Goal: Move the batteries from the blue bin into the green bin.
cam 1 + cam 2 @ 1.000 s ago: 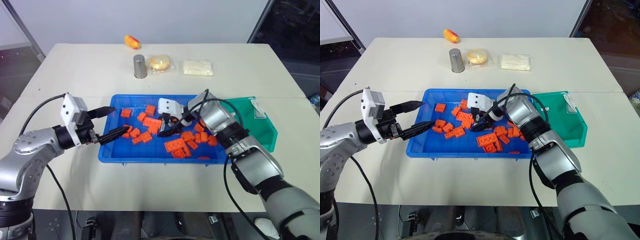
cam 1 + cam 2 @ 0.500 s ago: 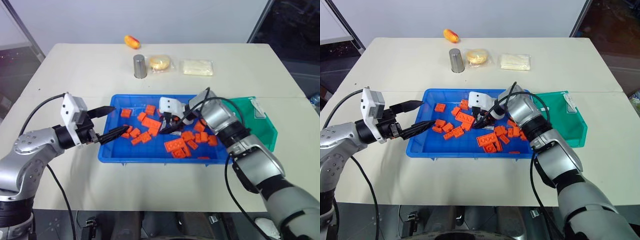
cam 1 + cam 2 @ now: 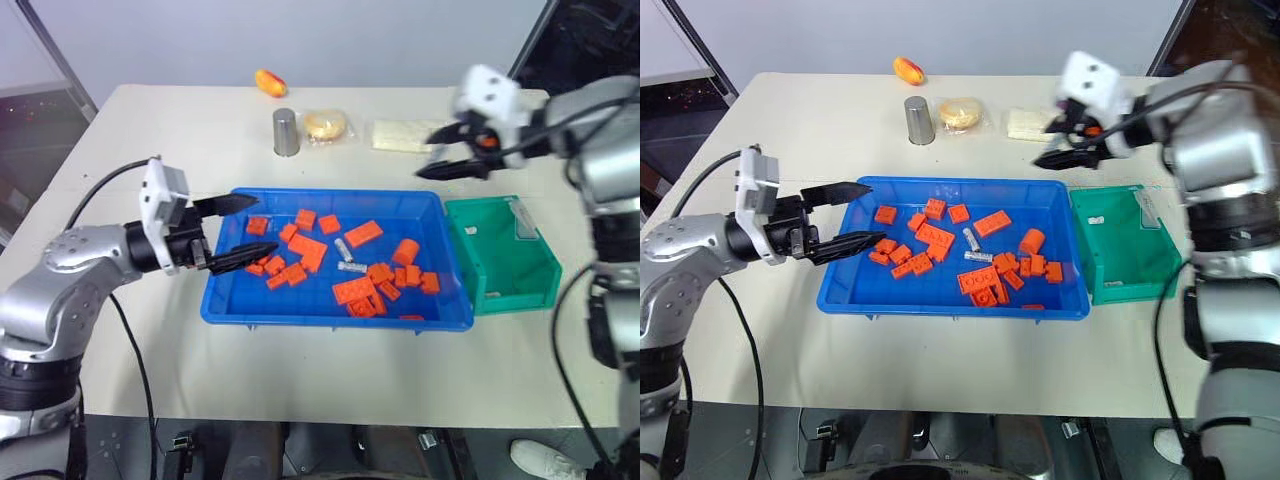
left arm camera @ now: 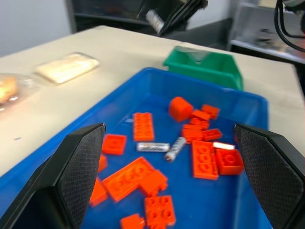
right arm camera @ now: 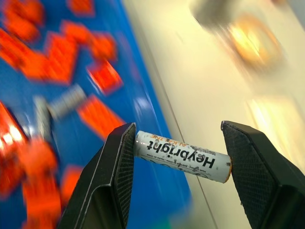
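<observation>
The right gripper (image 5: pixel 178 157) pinches one battery (image 5: pixel 182 156) end to end between its fingers, up in the air beyond the blue bin's (image 3: pixel 225 300) far right corner and near the green bin (image 3: pixel 500 255). Two more batteries (image 3: pixel 347 255) lie among orange bricks (image 3: pixel 305 248) mid-bin (well below that hand). The left gripper (image 3: pixel 238 232) hovers spread wide and empty over the blue bin's left edge.

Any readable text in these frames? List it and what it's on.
"Heybright": printed along the battery held end to end between the right gripper fingers.
Smaller orange print above that word on the same battery: too blurred to read.
White label on the green bin: too small to read.
Batteries lying in the blue bin: no print legible.
</observation>
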Action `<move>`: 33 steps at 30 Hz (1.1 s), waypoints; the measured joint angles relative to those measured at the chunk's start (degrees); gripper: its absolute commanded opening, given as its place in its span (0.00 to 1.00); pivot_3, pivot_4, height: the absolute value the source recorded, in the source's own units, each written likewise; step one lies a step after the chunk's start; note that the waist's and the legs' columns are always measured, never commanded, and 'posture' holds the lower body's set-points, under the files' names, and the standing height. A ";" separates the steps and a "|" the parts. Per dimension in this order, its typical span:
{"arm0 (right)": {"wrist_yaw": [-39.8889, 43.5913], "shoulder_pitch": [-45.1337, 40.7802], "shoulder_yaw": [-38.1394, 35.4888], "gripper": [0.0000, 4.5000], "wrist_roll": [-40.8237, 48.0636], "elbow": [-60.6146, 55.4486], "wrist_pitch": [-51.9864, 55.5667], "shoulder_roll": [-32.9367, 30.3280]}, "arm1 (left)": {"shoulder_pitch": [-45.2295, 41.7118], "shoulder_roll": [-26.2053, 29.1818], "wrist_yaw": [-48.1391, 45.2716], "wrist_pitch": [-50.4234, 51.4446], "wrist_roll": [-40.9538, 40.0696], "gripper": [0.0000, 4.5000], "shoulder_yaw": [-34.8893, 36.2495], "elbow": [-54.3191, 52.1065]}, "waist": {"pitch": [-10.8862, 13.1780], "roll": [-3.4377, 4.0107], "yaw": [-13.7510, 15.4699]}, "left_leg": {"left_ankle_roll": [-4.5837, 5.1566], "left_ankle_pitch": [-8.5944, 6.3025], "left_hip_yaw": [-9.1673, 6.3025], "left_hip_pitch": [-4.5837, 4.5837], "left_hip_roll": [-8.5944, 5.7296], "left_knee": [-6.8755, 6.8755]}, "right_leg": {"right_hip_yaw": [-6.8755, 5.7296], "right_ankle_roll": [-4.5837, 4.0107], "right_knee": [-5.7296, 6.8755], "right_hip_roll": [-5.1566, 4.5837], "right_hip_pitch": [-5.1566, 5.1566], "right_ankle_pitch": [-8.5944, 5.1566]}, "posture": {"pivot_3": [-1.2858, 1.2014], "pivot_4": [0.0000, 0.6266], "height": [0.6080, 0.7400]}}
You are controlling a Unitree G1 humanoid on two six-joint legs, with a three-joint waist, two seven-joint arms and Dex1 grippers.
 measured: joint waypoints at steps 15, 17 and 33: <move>-8.08 24.38 -11.61 0.50 5.75 -11.35 7.00 -11.69 | -6.42 -2.25 -4.99 -1.42 4.71 1.00 -4.92 9.02 | 0.01 0.01 -0.79 | 0.01 0.00 0.00 0.01 0.06 0.04 | 0.04 0.01 0.02 0.07 0.01 0.00 | 0.52 0.24 1.00; -8.73 25.25 -11.86 0.73 6.34 -11.30 6.51 -11.70 | -6.42 -2.25 -5.05 -1.41 4.81 1.00 -4.92 9.06 | 0.01 0.01 -0.82 | 0.00 0.00 0.00 0.01 0.06 0.04 | 0.04 0.01 0.02 0.07 0.01 0.00 | 0.52 0.24 1.00; -12.01 13.39 -8.79 0.99 9.16 -9.61 6.94 -7.07 | -5.14 -1.49 -3.50 -1.30 4.90 1.00 -3.39 8.76 | 0.01 0.02 -1.05 | 0.00 0.00 -0.04 0.03 0.08 0.03 | 0.03 0.01 0.03 0.10 0.01 0.00 | 0.52 0.24 1.00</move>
